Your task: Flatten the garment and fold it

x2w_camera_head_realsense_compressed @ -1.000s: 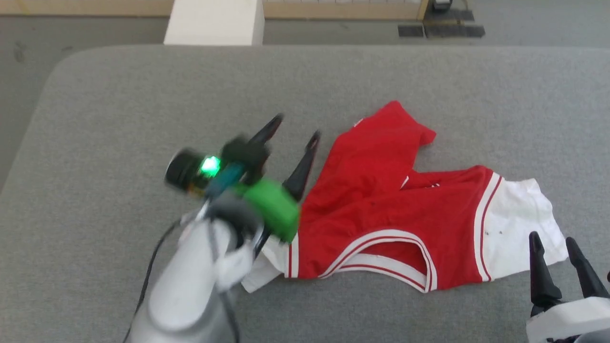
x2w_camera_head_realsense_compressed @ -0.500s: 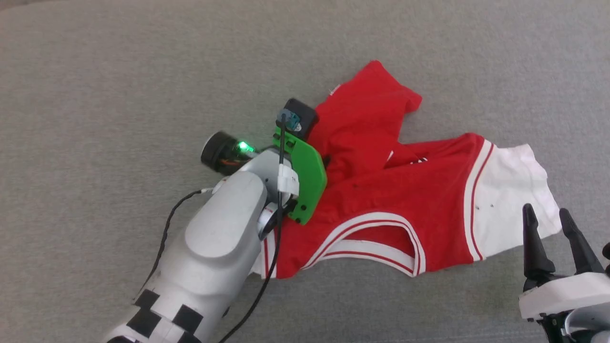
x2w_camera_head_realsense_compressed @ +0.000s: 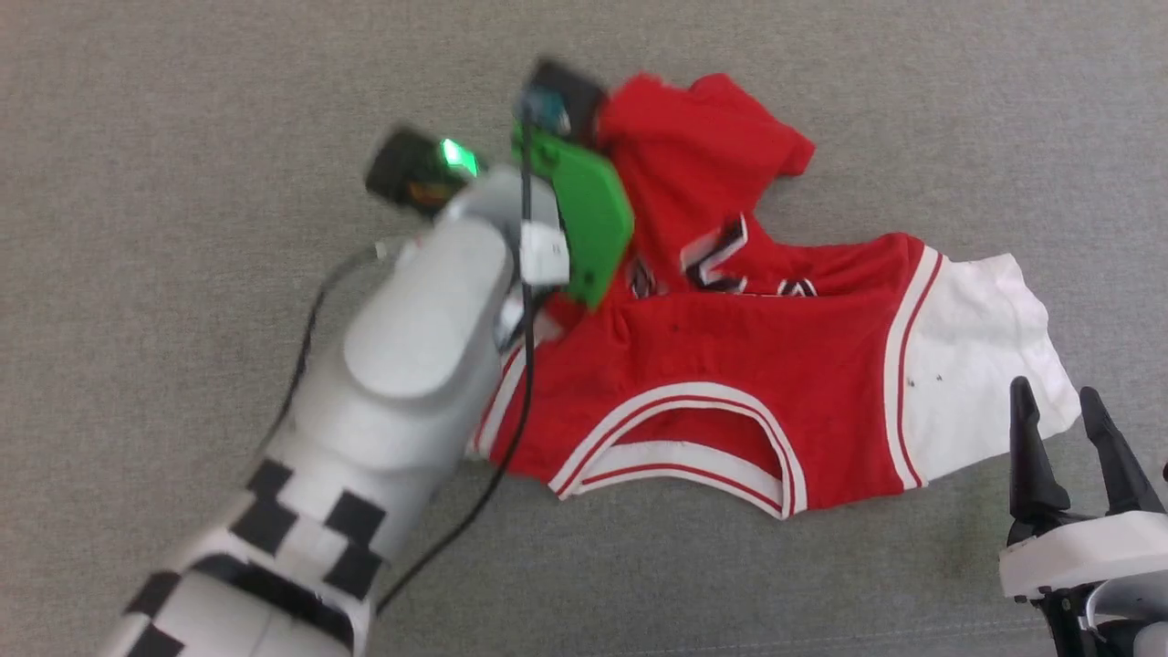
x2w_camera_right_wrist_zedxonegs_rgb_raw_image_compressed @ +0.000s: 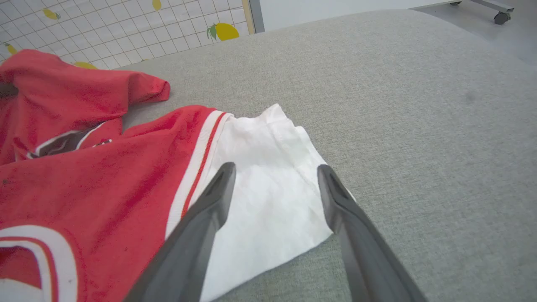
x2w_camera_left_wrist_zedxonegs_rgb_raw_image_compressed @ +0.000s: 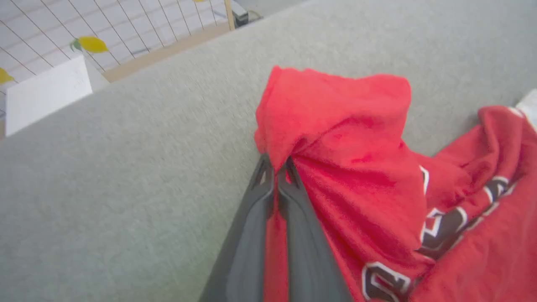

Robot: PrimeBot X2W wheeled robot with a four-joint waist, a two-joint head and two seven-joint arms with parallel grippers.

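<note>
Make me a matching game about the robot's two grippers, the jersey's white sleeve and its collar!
Things:
1. left gripper
2. right gripper
3. white sleeve
4. collar

Descriptions:
A. a striped curve, red and white
B. shut, pinching the red cloth of the jersey
C. open, fingers wide apart
D. plain and a bit wrinkled, at the jersey's right end

Pairs: 1-B, 2-C, 3-D, 4-A
</note>
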